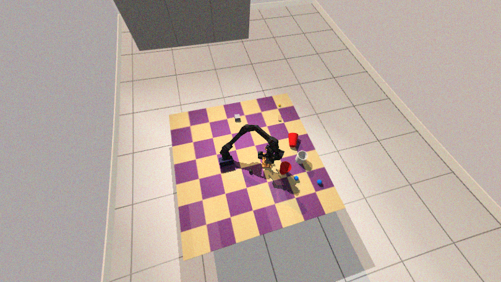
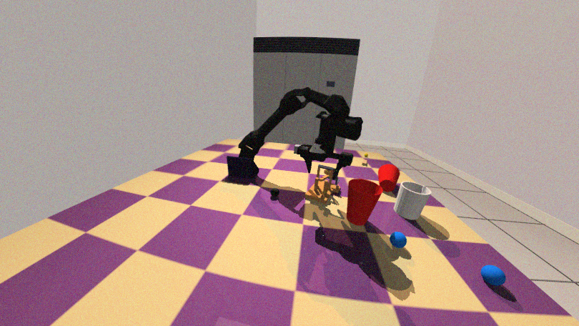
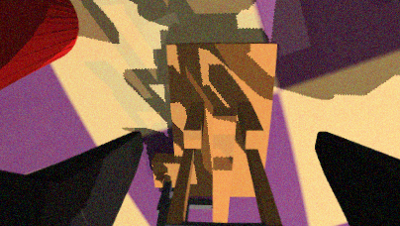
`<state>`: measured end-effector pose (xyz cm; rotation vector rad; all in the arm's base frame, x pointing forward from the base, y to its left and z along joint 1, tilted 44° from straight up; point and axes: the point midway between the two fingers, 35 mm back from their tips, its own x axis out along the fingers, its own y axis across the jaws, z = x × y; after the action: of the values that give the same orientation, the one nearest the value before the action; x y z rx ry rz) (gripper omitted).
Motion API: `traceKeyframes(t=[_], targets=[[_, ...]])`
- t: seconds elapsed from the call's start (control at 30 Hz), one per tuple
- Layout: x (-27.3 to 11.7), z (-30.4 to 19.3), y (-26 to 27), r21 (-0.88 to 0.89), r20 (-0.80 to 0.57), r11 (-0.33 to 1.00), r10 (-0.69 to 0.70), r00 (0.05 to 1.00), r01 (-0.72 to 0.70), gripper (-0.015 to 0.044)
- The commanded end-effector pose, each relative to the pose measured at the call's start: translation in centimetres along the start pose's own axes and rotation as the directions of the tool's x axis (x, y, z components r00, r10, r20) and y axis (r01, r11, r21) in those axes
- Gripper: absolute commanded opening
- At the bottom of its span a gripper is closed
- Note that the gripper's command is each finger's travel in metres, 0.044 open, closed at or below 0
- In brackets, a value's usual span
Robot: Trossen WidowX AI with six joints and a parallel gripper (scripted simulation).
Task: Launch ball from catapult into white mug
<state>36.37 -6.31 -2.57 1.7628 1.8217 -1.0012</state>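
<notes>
The orange catapult (image 1: 265, 162) (image 2: 317, 194) (image 3: 243, 183) stands on the checkered mat below my gripper. My gripper (image 2: 322, 174) (image 3: 228, 140) is open and empty, pointing down, with its fingers on either side of the catapult in the wrist view. The catapult's cup is out of the wrist view, so I cannot tell whether it holds anything. The white mug (image 1: 299, 158) (image 2: 409, 202) stands upright to the right. A black ball (image 1: 250, 172) (image 2: 274, 194) lies between the arm's base and the catapult. Two blue balls (image 1: 295, 178) (image 1: 319, 182) (image 2: 398, 239) (image 2: 492, 274) lie on the mat.
One red cup (image 1: 284, 167) (image 2: 362, 202) (image 3: 59, 50) stands close to the catapult. Another red cup (image 1: 292, 139) (image 2: 388, 177) is behind the mug. A yellow ball (image 1: 279, 104) (image 2: 366, 155), a pale block (image 1: 279, 117) and a grey-white cube (image 1: 237, 116) are farther back.
</notes>
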Motion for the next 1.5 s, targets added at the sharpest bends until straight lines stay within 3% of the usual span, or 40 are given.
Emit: traceKeyframes(t=[0.0, 1.17, 1.47], targets=[[0.3, 0.0, 0.1, 0.015, -0.004, 1.000, 0.015, 1.000, -0.015, 0.0440], [5.4, 0.0, 0.1, 0.015, -0.006, 1.000, 0.015, 1.000, -0.014, 0.0440], [5.1, 0.0, 0.2, 0.009, 0.001, 1.000, 0.016, 1.000, -0.016, 0.0204]])
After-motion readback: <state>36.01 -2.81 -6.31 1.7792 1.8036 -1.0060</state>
